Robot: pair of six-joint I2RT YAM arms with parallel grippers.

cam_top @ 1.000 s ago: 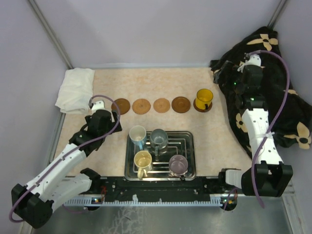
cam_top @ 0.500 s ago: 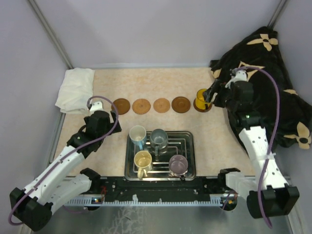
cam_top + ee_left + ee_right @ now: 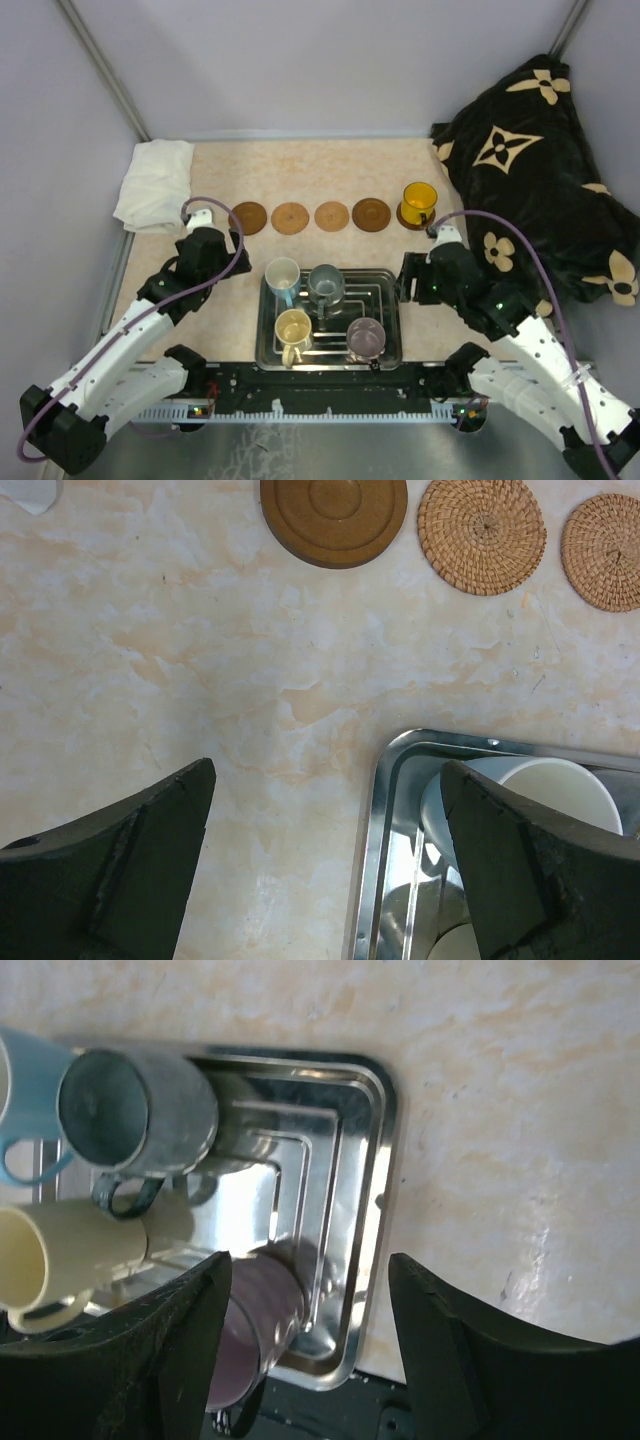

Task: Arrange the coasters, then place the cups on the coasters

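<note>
Cups (image 3: 282,272) crowd the metal tray (image 3: 385,300) that lies nearest the arms: the cream cup (image 3: 293,327) and the purple cup (image 3: 364,337) in its near half, the white-and-blue cup (image 3: 282,276) and the grey-blue cup (image 3: 325,284) in its far half, all four upright and close together. The right gripper (image 3: 308,1265) hangs over the tray's right rim, beside the purple cup, its jaws partly apart and holding nothing; the tray floor and that cup's side show in the gap. The left gripper (image 3: 328,770) hangs over the bare table (image 3: 200,660) just off the tray's far left corner, its jaws spread wide and holding nothing. Farther back the coasters (image 3: 332,216) lie in a straight row across the table, each apart from the next: the left dark coaster (image 3: 248,217), the first woven coaster (image 3: 290,217), the second woven coaster (image 3: 332,216), the right dark coaster (image 3: 371,214), and at the right end the fifth coaster (image 3: 403,217) with the yellow cup (image 3: 419,200) standing on it. Beyond the row's left end a white cloth (image 3: 155,183) lies crumpled by the far left corner, and a black blanket (image 3: 540,200) with tan flowers is heaped along the right side
</note>
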